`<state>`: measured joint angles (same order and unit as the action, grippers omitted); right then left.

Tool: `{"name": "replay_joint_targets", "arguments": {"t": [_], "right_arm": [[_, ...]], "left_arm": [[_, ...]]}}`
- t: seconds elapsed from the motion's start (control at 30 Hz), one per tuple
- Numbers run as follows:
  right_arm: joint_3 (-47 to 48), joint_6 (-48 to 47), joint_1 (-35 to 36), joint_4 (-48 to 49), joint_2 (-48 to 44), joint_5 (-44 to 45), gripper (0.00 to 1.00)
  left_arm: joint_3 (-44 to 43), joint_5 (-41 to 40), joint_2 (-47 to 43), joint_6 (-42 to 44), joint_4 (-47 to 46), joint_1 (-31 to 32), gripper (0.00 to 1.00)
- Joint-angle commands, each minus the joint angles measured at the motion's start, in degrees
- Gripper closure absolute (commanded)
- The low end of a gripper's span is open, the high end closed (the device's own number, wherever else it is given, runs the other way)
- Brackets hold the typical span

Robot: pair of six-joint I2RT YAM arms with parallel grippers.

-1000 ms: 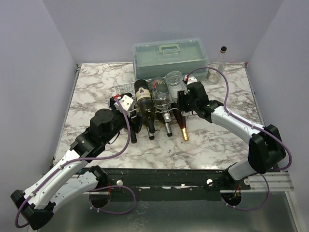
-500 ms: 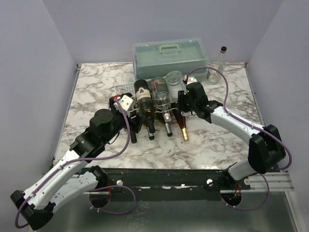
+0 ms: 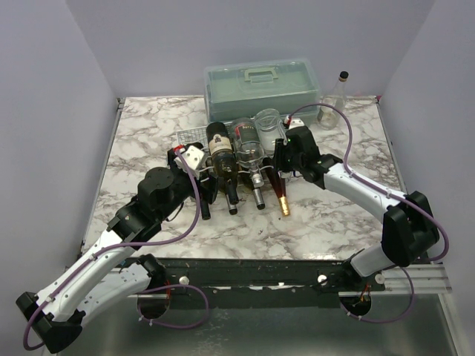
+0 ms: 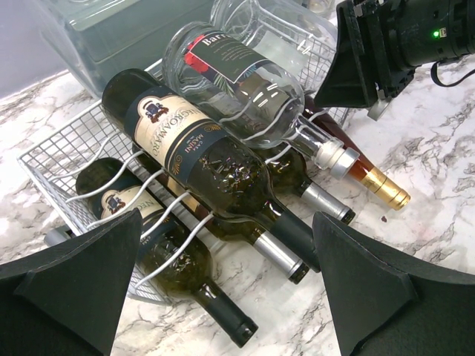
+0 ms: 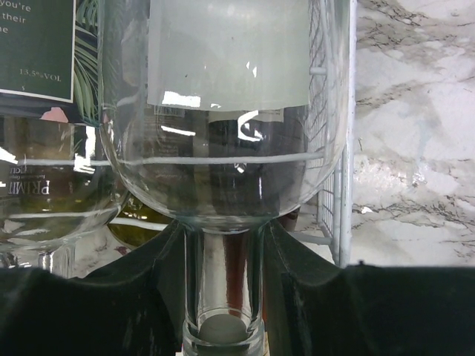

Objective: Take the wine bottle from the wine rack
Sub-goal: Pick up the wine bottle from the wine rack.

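Observation:
The white wire wine rack stands mid-table with several bottles lying in two layers. On its top right lies a clear wine bottle with a pale label, its neck pointing at the right wrist camera. My right gripper is shut on that neck, one black finger on each side. My left gripper hangs open over the rack's near left. Under it lie a dark labelled bottle and dark bottle necks, untouched.
A grey-green plastic case with a handle stands behind the rack. A small clear bottle stands upright at the back right. An amber bottle's gold-capped neck pokes out of the rack toward me. The rack's side wires run just right of my right fingers.
My right gripper's fingers have closed in onto the clear bottle's neck. Neither arm has visibly shifted, and the bottles lie as before.

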<state>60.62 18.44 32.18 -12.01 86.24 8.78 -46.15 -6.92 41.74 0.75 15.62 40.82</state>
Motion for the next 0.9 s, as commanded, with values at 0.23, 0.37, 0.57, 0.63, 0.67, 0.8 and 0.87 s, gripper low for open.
{"name": "replay_joint_targets", "arguments": {"t": [0.23,0.37,0.57,0.63,0.67,0.8,0.87], "right_arm": [[0.92,-1.39,-1.78,0.34,-6.71,-0.16,1.0],[0.82,-2.05,-2.7,0.58,-8.2,-2.35,1.0],[2.27,-3.19,-3.32,-0.19,-9.46,-3.26,1.0],[2.53,-3.24,-3.68,-0.38,-9.95,-3.24,1.0],[2.49,-3.23,-3.87,-0.46,-10.18,-3.29,1.0],[2.32,-3.23,-4.54,-0.4,-10.72,-3.46,1.0],[2.49,-3.37,-4.81,-0.47,-10.99,-3.63,1.0]], "left_arm": [[-1.12,-0.9,-0.37,0.82,0.16,-0.41,0.01],[-1.05,-0.9,-0.43,0.77,0.12,-0.43,0.01],[-1.06,-1.17,-0.43,0.81,0.17,-0.39,0.01],[-1.06,-1.17,-0.46,0.81,0.12,-0.4,0.01],[-1.05,-1.17,-0.43,0.78,0.19,-0.4,0.01],[-1.05,-1.08,-0.32,0.79,0.18,-0.4,0.01],[-1.0,-1.08,-0.43,0.81,0.12,-0.4,0.01]]}}
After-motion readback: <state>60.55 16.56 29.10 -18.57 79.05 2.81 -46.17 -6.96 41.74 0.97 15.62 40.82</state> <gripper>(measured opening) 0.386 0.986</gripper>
